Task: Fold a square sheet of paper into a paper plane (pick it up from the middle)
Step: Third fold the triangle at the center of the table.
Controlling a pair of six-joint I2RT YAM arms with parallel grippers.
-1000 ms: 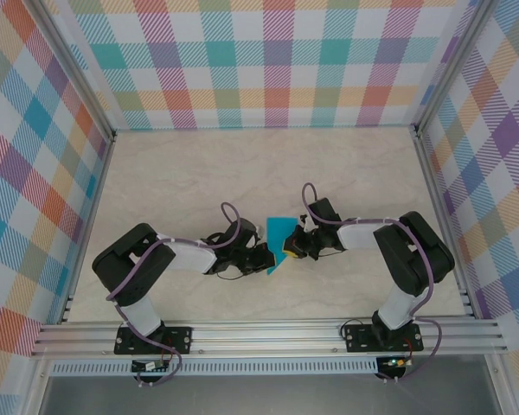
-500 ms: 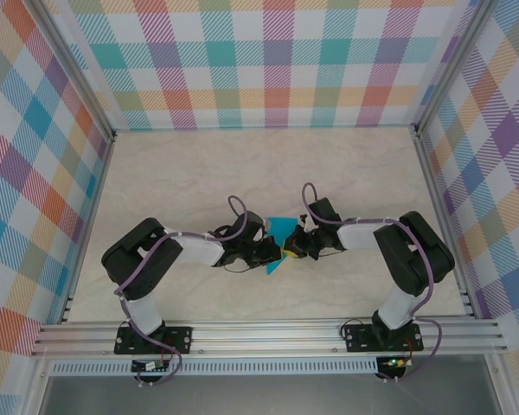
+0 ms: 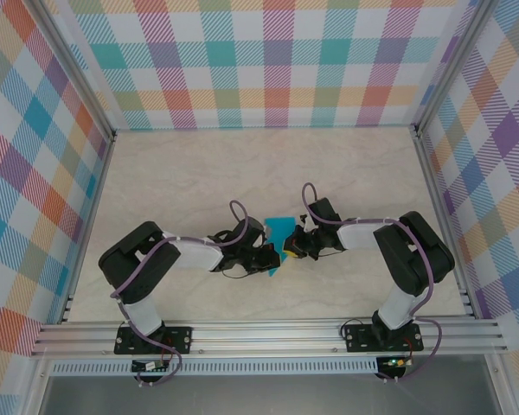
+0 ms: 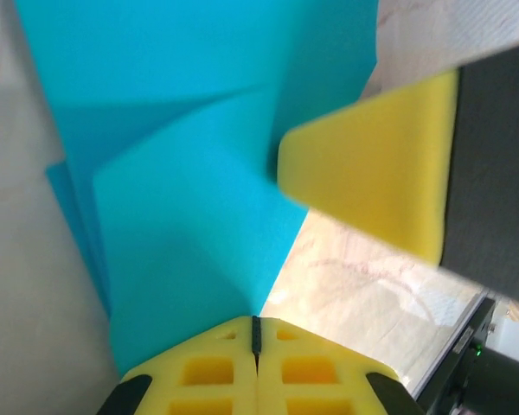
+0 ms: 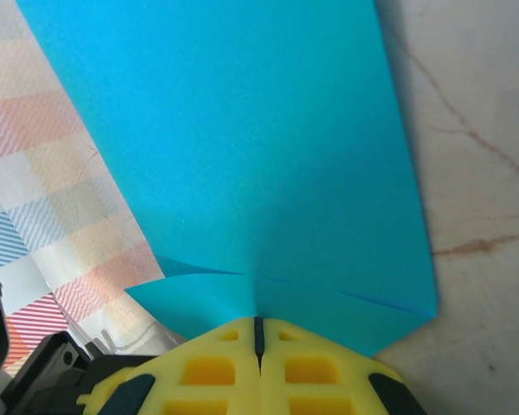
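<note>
Teal paper point(image 3: 278, 230), creased and partly folded, held between the two grippers over the near middle of the pale table point(image 3: 199, 173); left gripper point(image 4: 255, 333) with yellow fingers shut tight on one pointed end; right gripper point(image 5: 258, 333) likewise clamped on the opposite edge; against a second earlier, left arm hardly moved, its gripper still just beside the right one; sheet about where it was.
</note>
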